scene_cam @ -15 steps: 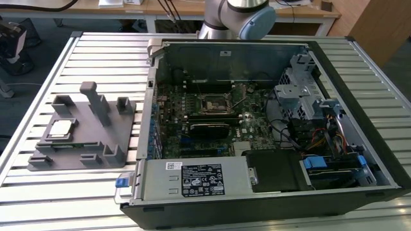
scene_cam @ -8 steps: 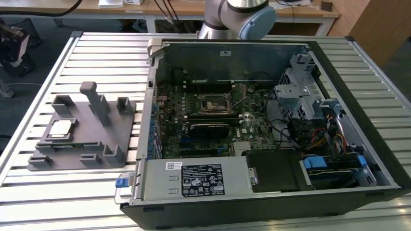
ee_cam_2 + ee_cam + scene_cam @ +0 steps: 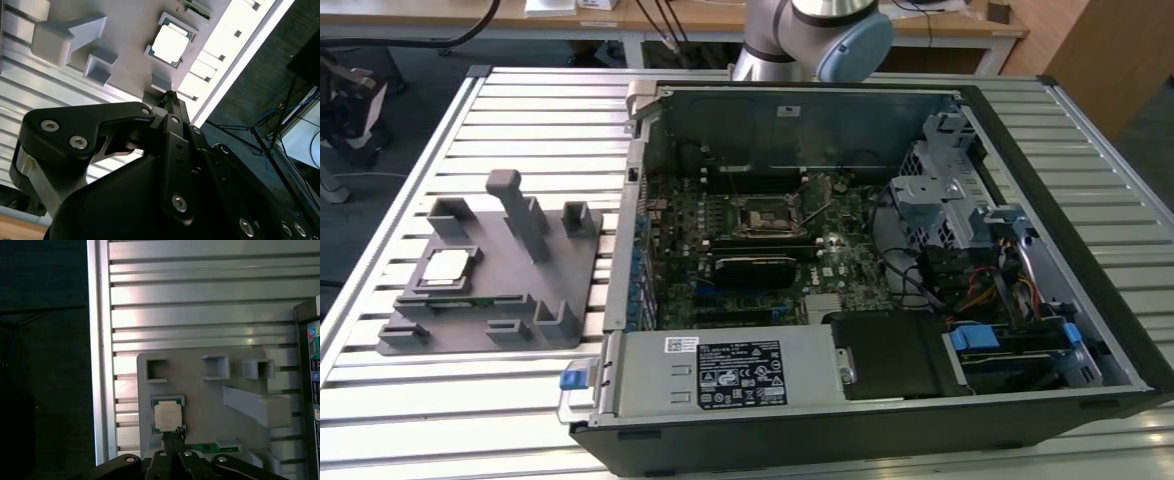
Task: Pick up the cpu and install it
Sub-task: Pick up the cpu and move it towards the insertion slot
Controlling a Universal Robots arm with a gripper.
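- Hovering above the grey tray [image 3: 200, 405], the gripper [image 3: 172, 436] has its fingertips pressed together and holds nothing. In both wrist views the tips sit just beside one edge of the cpu [image 3: 167, 416].
- My read of the step in hand is the approach for the pick. The cpu is not yet lifted and lies flat in its square pocket, near the tray edge that faces the table's outer edge on the exterior view's left.
- Install is not done. The socket [image 3: 761, 215] sits on the board inside the computer case [image 3: 636, 170], well apart from the cpu.
- A grasp calls for the fingers to part wider than the chip, centre over it and drop straight. I judge the pocket lips leave little side room.
- The tall post [image 3: 520, 210] stands near the tray's middle, and the low blocks are spread round it, some on the cpu's side.
- Open slats of the table [image 3: 520, 110] lie beyond the tray.
- The case wall stands just beside the tray, an edge to clear.
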